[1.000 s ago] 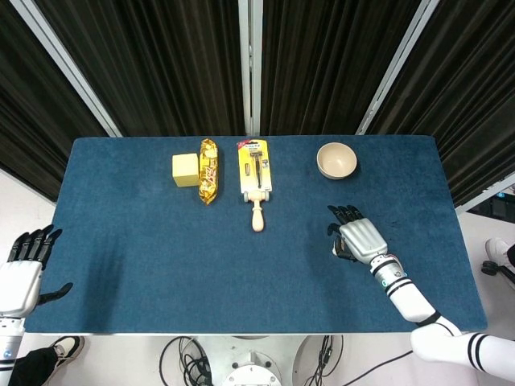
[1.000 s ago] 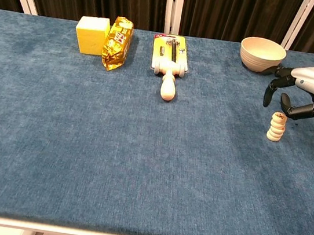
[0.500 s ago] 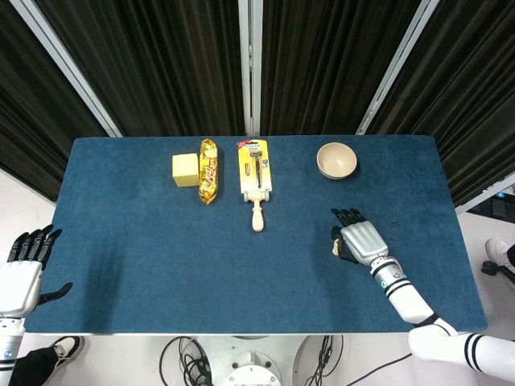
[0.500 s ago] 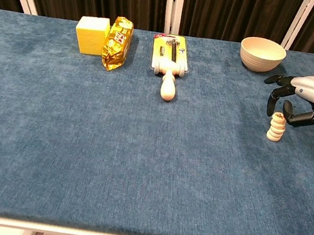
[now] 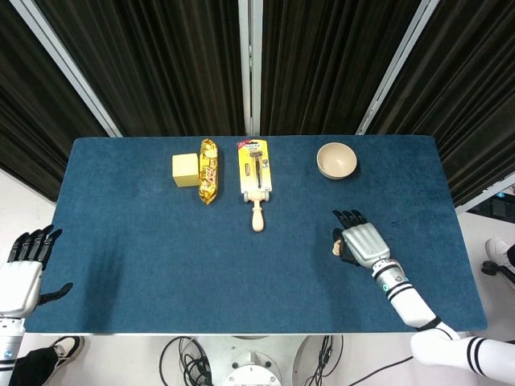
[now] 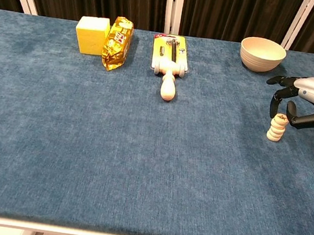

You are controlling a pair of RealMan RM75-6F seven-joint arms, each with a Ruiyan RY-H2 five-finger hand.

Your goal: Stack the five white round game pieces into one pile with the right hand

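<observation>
The pile of white round game pieces (image 6: 276, 128) stands upright on the blue bench (image 6: 140, 150) at the right side, nearer than the cream bowl (image 6: 262, 53) and well apart from it. In the chest view it reads as a short column of stacked discs, the top one bearing a dark mark; the exact count is hard to tell, though no loose piece shows elsewhere, so the stacking looks essentially done. The right robot hand (image 6: 308, 103) hovers just beside and above the pile with its fingers (image 6: 277, 99) curled downward around the top disc, thumb and fingertip touching it; whether it holds the disc cannot be told. In the head view this hand (image 5: 360, 242) hides most of the pile.

The pieces look small, light, hard and smooth, likely slippery against each other, so the column would topple from any sideways nudge. A piece is best pinched at its rim between thumb and fingertip and lifted or released straight up.

The left robot hand (image 5: 22, 269) rests off the bench's left near corner, fingers spread, empty. At the far side lie a yellow block (image 6: 93, 27), a gold snack packet (image 6: 117, 43) and a packaged razor (image 6: 170, 58)
</observation>
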